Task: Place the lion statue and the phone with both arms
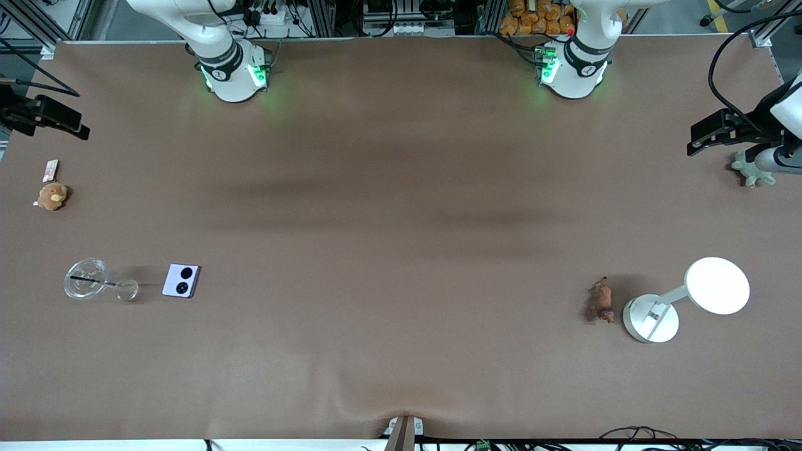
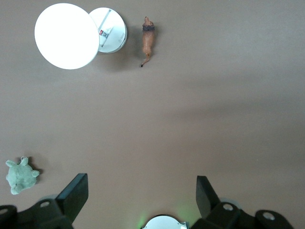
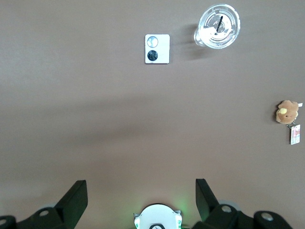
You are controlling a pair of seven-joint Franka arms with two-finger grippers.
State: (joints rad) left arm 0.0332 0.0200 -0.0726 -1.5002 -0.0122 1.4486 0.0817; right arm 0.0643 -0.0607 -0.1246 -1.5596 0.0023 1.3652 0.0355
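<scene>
Lion statue point(image 1: 602, 300), phone point(image 1: 182, 280) untouched; left hand point(image 2: 140, 195), right hand point(image 3: 140, 196) open, partly cropped.

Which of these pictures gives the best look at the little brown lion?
The left wrist view: the lion statue shows its body and thin tail, lying beside the white lamp. The front view shows it as a small brown shape; the right wrist view misses it.

A robotics lab: two white arms point(image 1: 219, 56) on green-lit bases are bolted to a wide brown desk point(image 1: 401, 188), with aluminium framing point(image 1: 326, 15), a power strip point(image 1: 276, 15) and loose cables point(image 1: 633, 433) along its edges.
</scene>
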